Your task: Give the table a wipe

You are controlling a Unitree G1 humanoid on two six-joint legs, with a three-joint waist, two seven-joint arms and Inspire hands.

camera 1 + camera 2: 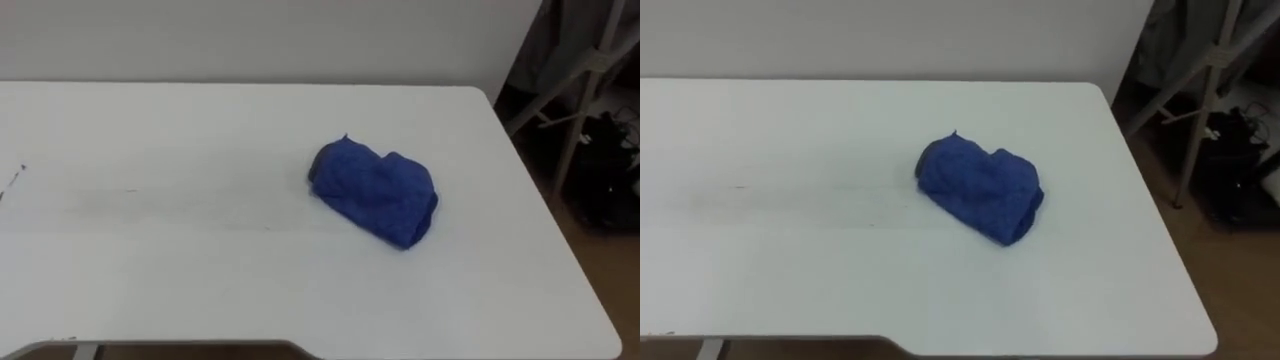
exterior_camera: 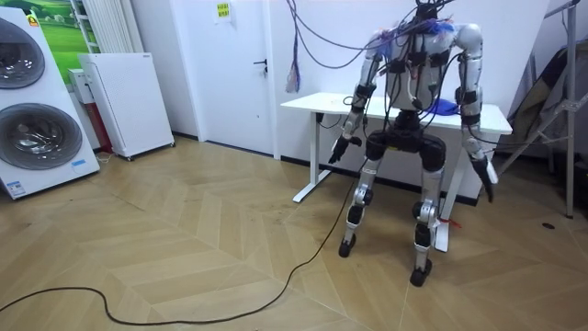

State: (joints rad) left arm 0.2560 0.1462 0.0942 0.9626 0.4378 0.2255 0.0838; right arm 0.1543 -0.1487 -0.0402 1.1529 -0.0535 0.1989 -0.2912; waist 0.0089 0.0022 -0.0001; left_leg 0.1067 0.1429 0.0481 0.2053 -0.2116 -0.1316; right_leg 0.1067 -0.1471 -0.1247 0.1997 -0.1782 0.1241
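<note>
A crumpled blue cloth [image 1: 375, 192] lies on the white table [image 1: 150, 230], right of its middle and about halfway between the front and back edges. Nothing touches it. In the room view I stand at the table's front edge, facing it, with the cloth [image 2: 444, 107] just past my right arm. My left hand [image 2: 338, 152] hangs at my side below the tabletop on the room view's left. On the room view's right my right hand [image 2: 487, 175] hangs lower.
Faint grey streaks [image 1: 130, 190] cross the left half of the tabletop. Beyond the table's right edge stand metal stand legs [image 1: 580, 100] and a dark bag [image 1: 612, 170] on the floor. A wall runs close behind the table.
</note>
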